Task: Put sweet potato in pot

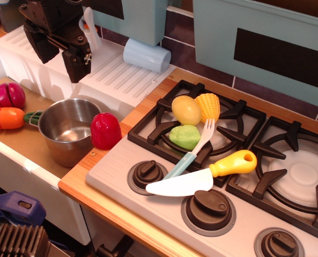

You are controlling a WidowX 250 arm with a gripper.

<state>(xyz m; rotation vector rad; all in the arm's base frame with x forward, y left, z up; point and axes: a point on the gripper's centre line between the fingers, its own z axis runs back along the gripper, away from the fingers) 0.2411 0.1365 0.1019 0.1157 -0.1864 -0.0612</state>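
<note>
We see the glossy red domed plastic sweet potato [105, 130] touching the shiny steel pot [67, 129]; light, rigid, slippery, best pinched across its sides. The black gripper [59, 53] hovers, jaws parted, empty.

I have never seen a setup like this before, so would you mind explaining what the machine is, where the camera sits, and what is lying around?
There is one picture, taken from above and to the side of a toy kitchen. The black device at top left is the robot arm's gripper; it hangs in the air holding nothing, and its fingers are open. Below it a shiny steel pot sits in the sink area, with a glossy red sweet potato right beside it on the counter edge. Left of the pot lie a toy carrot and a purple sliced vegetable. On the stove are a yellow egg-shaped toy, corn, a green piece, a fork and a knife.
</note>
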